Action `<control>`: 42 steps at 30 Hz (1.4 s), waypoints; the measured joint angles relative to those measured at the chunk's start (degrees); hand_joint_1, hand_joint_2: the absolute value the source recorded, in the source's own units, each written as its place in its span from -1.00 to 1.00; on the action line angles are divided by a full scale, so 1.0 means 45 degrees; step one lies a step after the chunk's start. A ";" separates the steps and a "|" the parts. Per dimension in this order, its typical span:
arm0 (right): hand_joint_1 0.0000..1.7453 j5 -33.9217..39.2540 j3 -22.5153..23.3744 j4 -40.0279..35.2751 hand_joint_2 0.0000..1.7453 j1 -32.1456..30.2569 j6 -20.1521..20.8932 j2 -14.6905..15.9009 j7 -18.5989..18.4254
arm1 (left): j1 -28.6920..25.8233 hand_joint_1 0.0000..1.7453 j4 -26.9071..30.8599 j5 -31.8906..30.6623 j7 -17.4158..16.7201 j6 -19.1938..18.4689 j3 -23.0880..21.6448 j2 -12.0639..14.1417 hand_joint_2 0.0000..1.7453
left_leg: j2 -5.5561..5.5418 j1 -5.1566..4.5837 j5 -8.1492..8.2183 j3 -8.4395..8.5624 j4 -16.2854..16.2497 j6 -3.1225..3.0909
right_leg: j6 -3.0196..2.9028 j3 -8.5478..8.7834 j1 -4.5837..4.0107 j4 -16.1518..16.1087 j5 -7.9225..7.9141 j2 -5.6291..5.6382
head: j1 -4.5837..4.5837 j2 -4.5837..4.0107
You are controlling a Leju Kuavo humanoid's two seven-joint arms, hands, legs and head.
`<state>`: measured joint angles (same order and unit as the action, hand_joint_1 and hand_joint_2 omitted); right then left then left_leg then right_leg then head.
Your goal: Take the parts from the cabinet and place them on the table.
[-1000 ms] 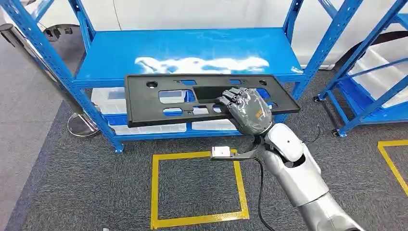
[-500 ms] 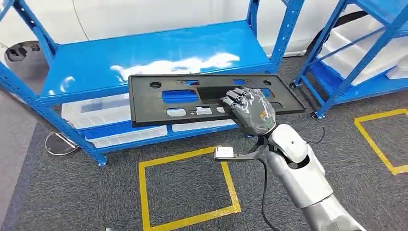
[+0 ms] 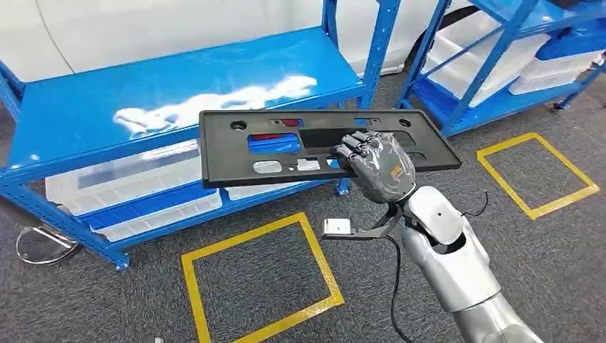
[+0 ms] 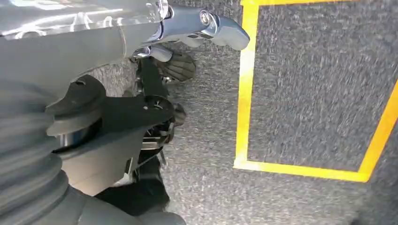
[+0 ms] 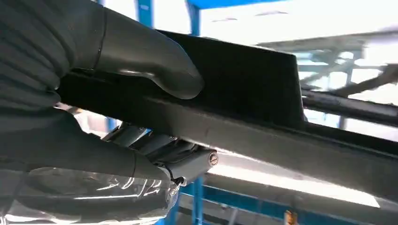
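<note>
A long flat black plastic panel [image 3: 236, 150] with several cut-outs hangs level in the air in front of the blue cabinet shelf [image 3: 143, 93]. My right hand [image 3: 376, 166] grips it just right of its middle, fingers curled over the near edge. In the right wrist view the thumb [image 5: 150, 61] presses on the panel [image 5: 244, 84] while the fingers clamp it from the other side. My left hand [image 4: 141, 112] hangs low over the grey carpet, and how its fingers lie is unclear.
White bins [image 3: 107, 182] sit on the cabinet's lower shelf. A second blue rack [image 3: 493, 71] with white bins stands at the right. Yellow tape squares [image 3: 246, 232] [image 3: 564, 200] mark the carpet. A round metal base [image 3: 43, 243] lies at the left.
The whole picture has shifted: the camera has turned, so the cabinet slides left and the second rack and right square come further in. The panel stays in my right hand.
</note>
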<state>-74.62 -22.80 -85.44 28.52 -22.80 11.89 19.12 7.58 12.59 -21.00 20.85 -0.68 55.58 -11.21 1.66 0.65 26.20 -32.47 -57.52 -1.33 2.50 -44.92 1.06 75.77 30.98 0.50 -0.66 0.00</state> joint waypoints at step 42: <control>1.00 -0.2204 0.0252 0.0398 1.00 0.0111 0.0903 0.0578 -0.1243 | 0.0030 -1.00 0.0000 0.0063 0.0063 -0.0102 0.0000 0.0010 1.00 | 0.0322 -0.0117 0.0787 0.0004 -0.0590 0.0538 | -0.0781 0.2004 -0.0143 -0.3971 -0.1620 -0.0333 | 0.0073 0.0000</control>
<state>-84.54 -21.66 -83.65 29.02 -18.73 14.49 13.53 7.71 12.59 -20.72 21.13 -1.14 55.58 -11.17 3.11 0.12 29.75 -32.45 -60.18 1.10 -1.01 -35.90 0.42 57.90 23.69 -1.00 -0.33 0.00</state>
